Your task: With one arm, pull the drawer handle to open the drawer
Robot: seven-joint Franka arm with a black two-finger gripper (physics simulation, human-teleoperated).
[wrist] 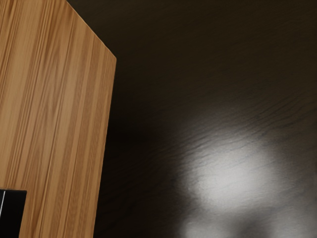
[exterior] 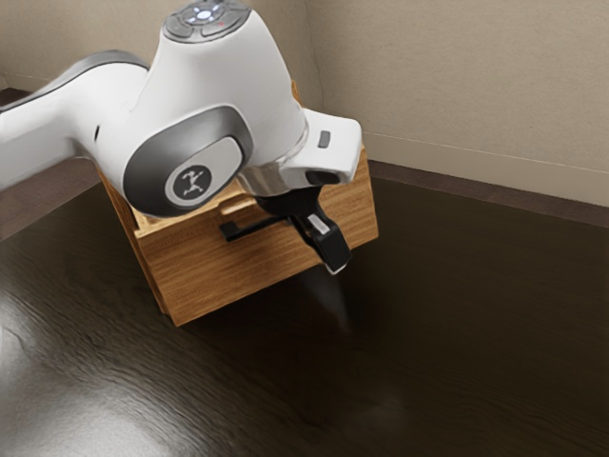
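- The drawer handle (exterior: pixel 249 228), a slim black bar on short posts, stands off the drawer (exterior: pixel 243 262) of a small wooden cabinet (exterior: pixel 360 205) on the desk (exterior: pixel 457 324), just under my arm's wrist.
- I judge the bar stiff and hard, likely smooth enough to slip, so the grip belongs at its middle, closing from above and below for a straight pull.
- The drawer front is solid-looking, with warm, straight-grained wood. I expect it to slide with some weight and to bind if dragged sideways. The cabinet itself may shift on the glossy top.
- My hand (exterior: pixel 333 257), black, angles down and toward the exterior view's right, just beside the bar's end. I cannot tell whether it is parted, closed or gripping anything.
- In the wrist view, a striped wood panel (wrist: pixel 49 109) with a crisp square edge passes close by the hand. A black, square-cornered piece (wrist: pixel 12 214) shows against it, and I cannot say what it is.
- The arm (exterior: pixel 190 105) is rounded white shell with grey joint caps.
- The desk is dark, fine-grained and polished, throwing back a soft patch of light (wrist: pixel 233 178).
- Behind it are a plain beige wall (exterior: pixel 476 76) and a beige baseboard (exterior: pixel 495 190).
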